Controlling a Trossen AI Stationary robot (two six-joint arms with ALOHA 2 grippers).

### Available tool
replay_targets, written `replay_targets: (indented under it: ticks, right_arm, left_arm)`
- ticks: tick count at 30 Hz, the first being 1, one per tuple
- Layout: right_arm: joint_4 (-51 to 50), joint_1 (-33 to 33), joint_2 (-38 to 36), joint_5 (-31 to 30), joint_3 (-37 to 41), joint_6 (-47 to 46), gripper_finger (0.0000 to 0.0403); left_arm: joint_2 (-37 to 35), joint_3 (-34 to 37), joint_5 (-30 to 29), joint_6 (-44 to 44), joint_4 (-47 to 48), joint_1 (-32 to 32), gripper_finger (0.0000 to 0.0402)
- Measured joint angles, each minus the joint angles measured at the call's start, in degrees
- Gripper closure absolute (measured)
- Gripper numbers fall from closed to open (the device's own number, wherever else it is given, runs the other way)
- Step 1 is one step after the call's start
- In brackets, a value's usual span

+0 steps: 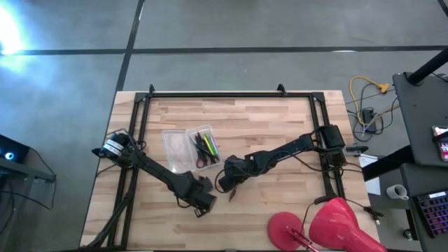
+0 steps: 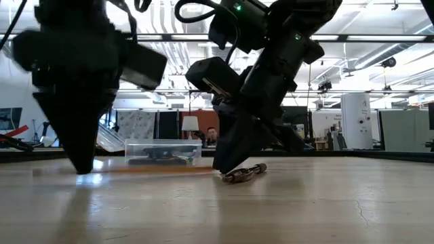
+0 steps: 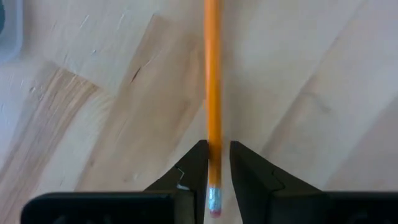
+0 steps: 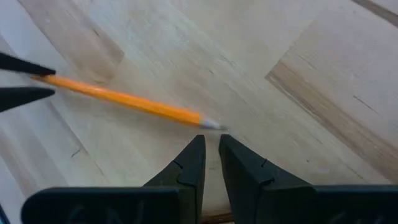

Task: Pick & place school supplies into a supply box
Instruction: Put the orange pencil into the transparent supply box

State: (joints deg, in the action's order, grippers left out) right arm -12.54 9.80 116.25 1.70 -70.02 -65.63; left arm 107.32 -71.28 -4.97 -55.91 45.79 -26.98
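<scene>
Pencil: an orange pencil (image 3: pixel 212 74) with a metal ferrule and pink eraser lies flat on the wooden table, near the table's front middle.
Left gripper: the left gripper (image 3: pixel 216 167) stands low over the table with its two dark fingers (image 3: pixel 194 171) narrowly parted either side of the pencil's eraser end; the shaft runs between them and on away from the wrist. Whether the fingers press on the pencil or only flank it cannot be told.
Right gripper: the right gripper (image 4: pixel 210 151) points down at the table just beside the pencil's pointed end, its fingers (image 4: pixel 189 165) drawn close with a slim gap and nothing between them. In its wrist view the far end of the pencil reaches the other arm's dark fingertips.
Small object: in the low view a short brownish, pen-like object (image 2: pixel 244 173) lies on the table at the foot of the right gripper; its kind cannot be told.
Surface: a light wooden table (image 1: pixel 273 126) of joined planks, edged by a black frame.
Room: concrete floor around the table; behind it, a hall with ceiling lights and white equipment. A red round-based object (image 1: pixel 329 224) sits at the table's front right corner.
Supply box: the clear plastic box (image 1: pixel 190 148) lies open behind the grippers, lid folded out flat beside it.
Box contents: green, yellow and dark pens and small red-handled scissors (image 1: pixel 201 161) lie in the tray.
</scene>
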Motion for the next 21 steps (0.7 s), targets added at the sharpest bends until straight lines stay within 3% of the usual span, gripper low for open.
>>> replay_targets:
  ticks: [6,12,21]
  right_arm:
    - [0.07,0.03,0.0,-0.18,0.07,0.02,0.0356]
    - [0.17,0.04,0.02,-0.28,0.09,0.07,0.0356]
    - [0.96,0.04,0.11,-0.33,0.17,0.07,0.0355]
  left_arm:
    - [-4.0,-1.24,0.11,-5.53,-0.4,1.09,0.0337]
    - [-7.64,1.65,-0.02,-1.84,-1.33,0.51,0.0304]
    - [-7.7,9.46,0.15,-2.4,-12.74,-4.23,0.0292]
